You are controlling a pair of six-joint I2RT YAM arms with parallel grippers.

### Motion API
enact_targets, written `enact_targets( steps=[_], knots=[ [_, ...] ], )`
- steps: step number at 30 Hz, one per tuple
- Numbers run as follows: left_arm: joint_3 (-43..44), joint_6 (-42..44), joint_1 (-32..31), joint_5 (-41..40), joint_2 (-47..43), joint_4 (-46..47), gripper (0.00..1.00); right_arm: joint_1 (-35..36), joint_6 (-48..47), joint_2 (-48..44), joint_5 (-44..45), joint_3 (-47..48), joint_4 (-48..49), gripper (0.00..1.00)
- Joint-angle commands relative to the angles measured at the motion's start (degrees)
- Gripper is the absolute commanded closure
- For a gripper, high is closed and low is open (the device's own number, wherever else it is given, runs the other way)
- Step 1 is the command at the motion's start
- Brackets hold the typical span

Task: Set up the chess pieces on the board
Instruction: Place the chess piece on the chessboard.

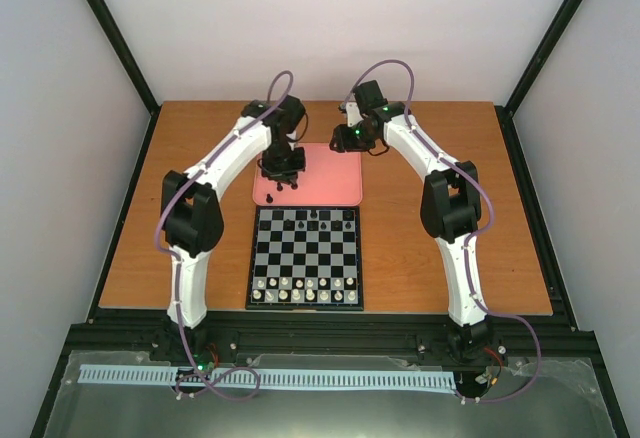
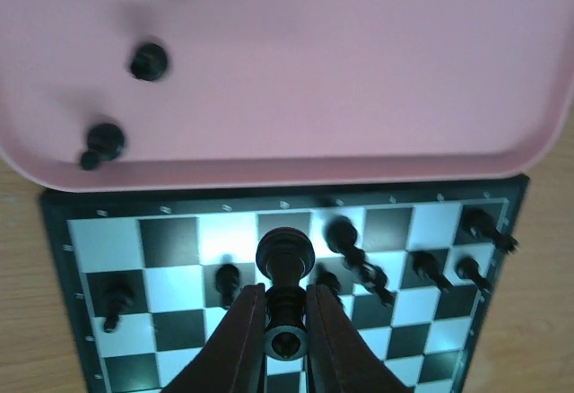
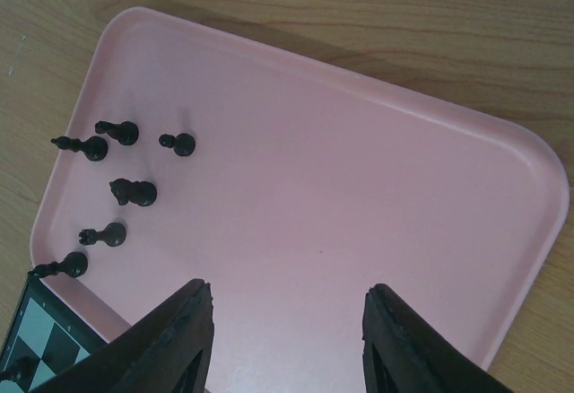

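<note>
**Left gripper** [image 2: 285, 312]: the jaws are pressed together on one black chess piece [image 2: 285, 258], pinching it around the stem. Its round base projects past the fingertips, and its head sits low between the two fingers [image 2: 235, 344]. Blur prevents identifying the type of piece. In the left wrist view it appears in front of the far rows of the board [image 2: 52, 231], and it is held clear of the surface. The top view places this gripper above the near left part of the pink tray [image 1: 335, 183], close to the board's far edge.

**Right gripper** [image 3: 287, 321]: the fingers are spread, with nothing between them, above the tray.

**Loose black pieces** [image 3: 134, 193]: six are grouped near one end of the tray in the right wrist view. They stand upright. The left wrist view shows only some of them, one cut off by the frame edge.

**Placed black pieces** [image 2: 117, 301]: several occupy the board's two far rows. Some overlap or are blurred, so the count is uncertain. The held piece and fingers hide the squares behind them.

**White pieces** [image 1: 305, 290]: they fill the two near rows in the top view. These rows are cut off in both wrist views.
</note>
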Motion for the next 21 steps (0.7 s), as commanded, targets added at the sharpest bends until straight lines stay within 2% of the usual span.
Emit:
enact_targets(
  steps=[1,11,21],
  knots=[
    [1.8,0.0,-2.5,3.3,0.6,-1.4,0.99,-0.4,-0.3,0.0,0.7,0.6,0.4,0.54],
    [-5.2,-0.4,-3.6,4.5,0.9,0.8,0.99,-0.4,-0.1,1.0,-0.1,1.1,0.3,0.54],
    [-6.3,0.2,-3.6,7.3,3.4,1.0,0.99,-0.5,-0.2,1.3,0.0,1.4,0.2,0.53]
  ],
)
